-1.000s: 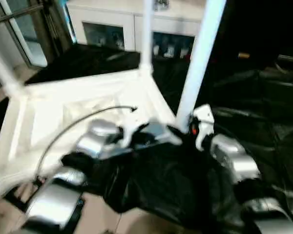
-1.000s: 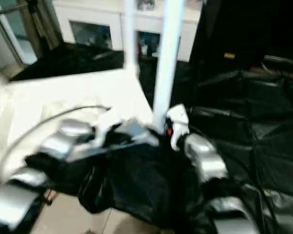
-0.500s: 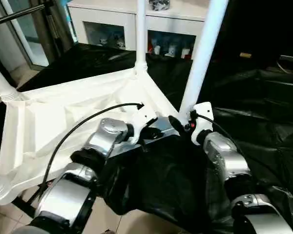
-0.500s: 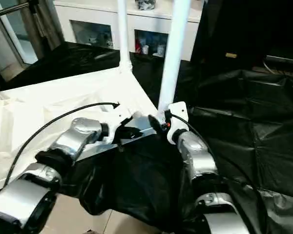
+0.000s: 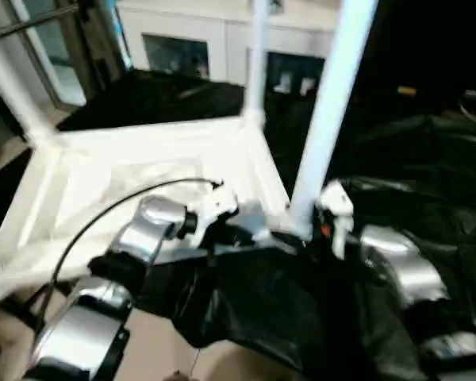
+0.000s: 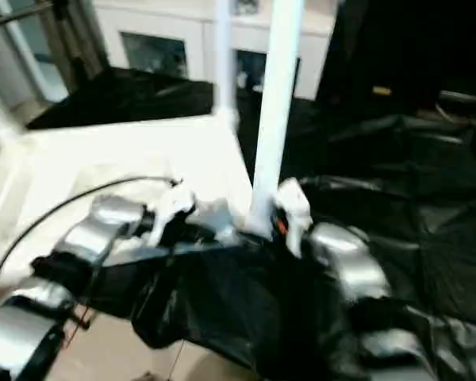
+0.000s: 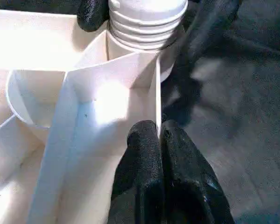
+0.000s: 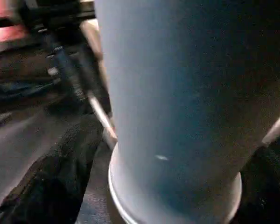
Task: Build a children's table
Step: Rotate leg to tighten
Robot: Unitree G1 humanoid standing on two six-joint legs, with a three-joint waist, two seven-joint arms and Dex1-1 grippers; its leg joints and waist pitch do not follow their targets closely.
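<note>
The tabletop (image 5: 135,171) lies underside up, so its sockets face upward. At its near corner a leg (image 5: 325,127) stands. The left hand (image 7: 159,140), closed, pinches the corner rib to steady it; the right hand (image 8: 172,186) straddles the leg's base, fingers spread.

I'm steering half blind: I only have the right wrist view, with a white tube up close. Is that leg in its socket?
Observer: Yes, the leg has its ribbed end in the corner socket of the tabletop.
Operator: Where is the left gripper?
Observer: The left gripper has its fingers closed at a rib beside that socket.
Operator: Any other legs up?
Observer: A second leg and a third leg stand upright at the far corners.
</note>
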